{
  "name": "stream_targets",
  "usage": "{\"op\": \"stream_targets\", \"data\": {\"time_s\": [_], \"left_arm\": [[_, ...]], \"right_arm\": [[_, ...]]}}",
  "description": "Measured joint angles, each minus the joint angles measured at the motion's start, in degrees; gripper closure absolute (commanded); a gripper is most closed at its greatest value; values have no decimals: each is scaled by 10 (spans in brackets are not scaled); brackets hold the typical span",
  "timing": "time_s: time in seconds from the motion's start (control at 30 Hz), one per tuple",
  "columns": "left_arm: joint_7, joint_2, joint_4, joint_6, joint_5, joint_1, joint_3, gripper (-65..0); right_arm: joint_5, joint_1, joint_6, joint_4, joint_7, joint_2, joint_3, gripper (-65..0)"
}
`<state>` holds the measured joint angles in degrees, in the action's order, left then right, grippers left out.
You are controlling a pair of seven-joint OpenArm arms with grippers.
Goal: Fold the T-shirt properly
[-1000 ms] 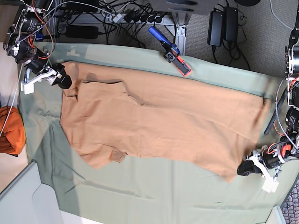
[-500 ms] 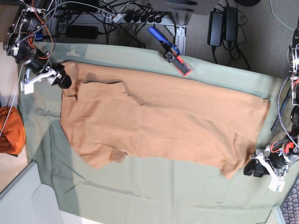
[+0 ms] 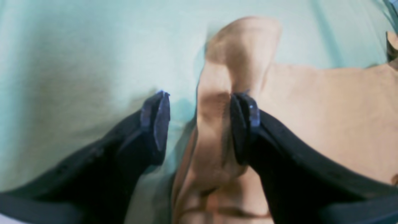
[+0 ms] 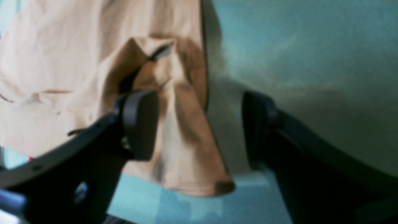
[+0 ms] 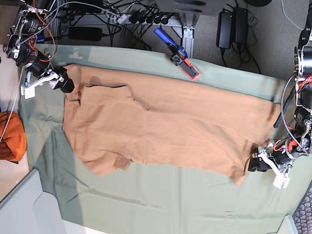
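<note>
The light orange-tan T-shirt (image 5: 161, 126) lies spread flat across the sage green cloth (image 5: 146, 195). My left gripper (image 5: 254, 164) sits at the shirt's lower right corner. In the left wrist view it (image 3: 199, 124) is open, with a raised fold of the T-shirt (image 3: 217, 124) between its fingers, against the right pad. My right gripper (image 5: 66, 83) rests at the shirt's upper left corner. The right wrist view shows it (image 4: 200, 124) open wide over a loose corner of the T-shirt (image 4: 186, 140), nearer its left finger.
A blue and red clamp tool (image 5: 178, 52) lies at the cloth's far edge. A darker orange cloth bundle (image 5: 9, 136) sits off the left side. Power bricks and cables (image 5: 229, 24) run along the back. A pale panel (image 5: 24, 209) fills the lower left corner.
My left gripper has opened, letting go of the shirt's lower right corner, backed off slightly, then moved up against the hem. The right arm has not moved.
</note>
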<state>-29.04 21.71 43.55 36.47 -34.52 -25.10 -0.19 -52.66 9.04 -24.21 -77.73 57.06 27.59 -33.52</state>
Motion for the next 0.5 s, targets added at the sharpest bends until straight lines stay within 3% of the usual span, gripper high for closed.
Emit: {"op": "stream_targets", "data": {"time_s": [0.33,0.5], "left_arm": [[-10,-36,0,17,-21,1,-1,-345],[-10,-35,0,17,-24,2,-1,-343]], "right_arm": [[0,0,0,0,0,0,0,-434],[0,0,0,0,0,0,0,-434]]}}
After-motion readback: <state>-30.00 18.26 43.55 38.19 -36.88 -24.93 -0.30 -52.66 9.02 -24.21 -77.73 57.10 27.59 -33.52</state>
